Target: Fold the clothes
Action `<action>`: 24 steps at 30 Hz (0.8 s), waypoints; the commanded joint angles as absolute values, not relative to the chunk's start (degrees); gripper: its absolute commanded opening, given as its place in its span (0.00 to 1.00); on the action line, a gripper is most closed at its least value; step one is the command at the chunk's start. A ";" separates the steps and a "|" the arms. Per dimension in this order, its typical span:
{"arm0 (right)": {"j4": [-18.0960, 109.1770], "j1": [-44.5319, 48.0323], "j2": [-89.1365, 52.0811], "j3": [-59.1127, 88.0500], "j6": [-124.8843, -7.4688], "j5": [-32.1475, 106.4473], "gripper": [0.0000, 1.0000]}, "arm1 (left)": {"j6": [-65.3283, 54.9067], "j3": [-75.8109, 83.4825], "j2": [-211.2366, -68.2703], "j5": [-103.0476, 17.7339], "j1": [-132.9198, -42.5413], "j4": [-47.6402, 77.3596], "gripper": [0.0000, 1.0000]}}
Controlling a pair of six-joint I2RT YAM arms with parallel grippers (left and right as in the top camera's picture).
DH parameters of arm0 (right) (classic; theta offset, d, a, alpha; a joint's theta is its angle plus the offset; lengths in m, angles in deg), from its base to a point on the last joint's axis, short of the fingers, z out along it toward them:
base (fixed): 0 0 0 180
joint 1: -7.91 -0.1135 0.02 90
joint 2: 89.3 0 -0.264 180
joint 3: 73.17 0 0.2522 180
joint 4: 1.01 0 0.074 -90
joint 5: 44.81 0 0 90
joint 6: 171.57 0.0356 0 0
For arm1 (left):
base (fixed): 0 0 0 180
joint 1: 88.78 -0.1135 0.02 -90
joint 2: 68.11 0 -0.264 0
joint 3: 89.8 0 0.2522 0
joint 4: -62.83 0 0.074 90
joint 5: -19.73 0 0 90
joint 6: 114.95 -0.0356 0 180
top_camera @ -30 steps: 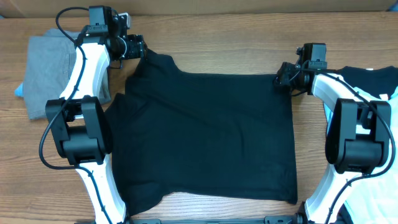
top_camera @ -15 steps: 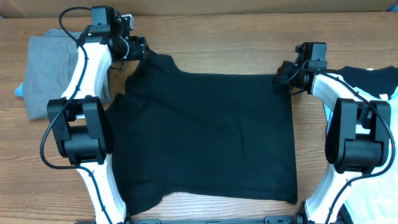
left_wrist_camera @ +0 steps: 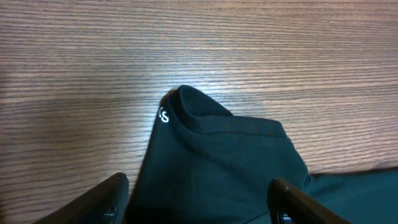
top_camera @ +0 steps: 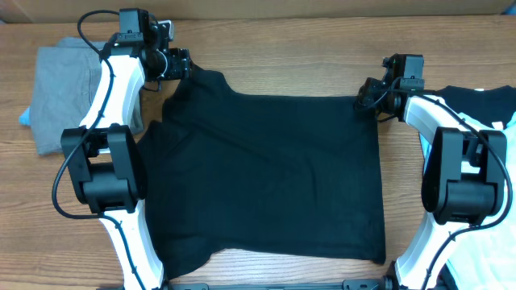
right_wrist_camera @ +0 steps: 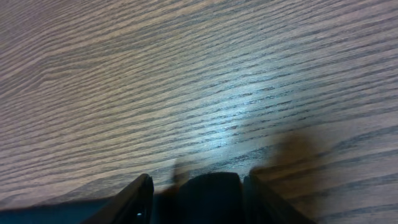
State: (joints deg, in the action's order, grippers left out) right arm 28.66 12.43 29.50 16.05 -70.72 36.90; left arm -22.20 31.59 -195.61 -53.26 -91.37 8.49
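Two grippers sat at the far corners of the black T-shirt (top_camera: 274, 173), which lay spread on the table (top_camera: 282, 48), its far edge running side to side between them and its body reaching toward the near side. The left gripper (top_camera: 184, 64) stood spread over the collar end. Cloth filled the right gripper (top_camera: 363, 97); clamped or not, I could not tell. Each arm was nearest its own corner, suiting a fold toward the near edge

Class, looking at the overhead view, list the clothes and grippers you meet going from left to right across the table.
From the left: grey shirt → left gripper → black T-shirt → right gripper → clothes pile at the right edge.
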 commanded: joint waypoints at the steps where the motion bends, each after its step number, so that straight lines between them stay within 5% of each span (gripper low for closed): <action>1: 28.26 12.82 30.42 15.75 -70.20 37.62 0.49 | -23.54 32.91 -193.42 -52.41 -90.87 8.53 0.74; 6: 28.22 12.82 30.46 15.62 -69.35 37.62 0.49 | -23.54 32.91 -193.42 -52.41 -90.87 8.53 0.73; 9: 28.48 12.82 30.46 15.62 -69.35 37.60 0.40 | -23.52 32.91 -193.42 -52.41 -90.87 8.55 0.73; 17: 28.55 12.82 32.26 15.59 -69.17 37.62 0.44 | -23.54 32.91 -193.42 -52.41 -90.87 8.09 0.73; 24: 28.33 12.89 32.21 15.94 -69.15 37.60 0.10 | -23.71 32.91 -193.42 -52.43 -90.87 7.72 0.74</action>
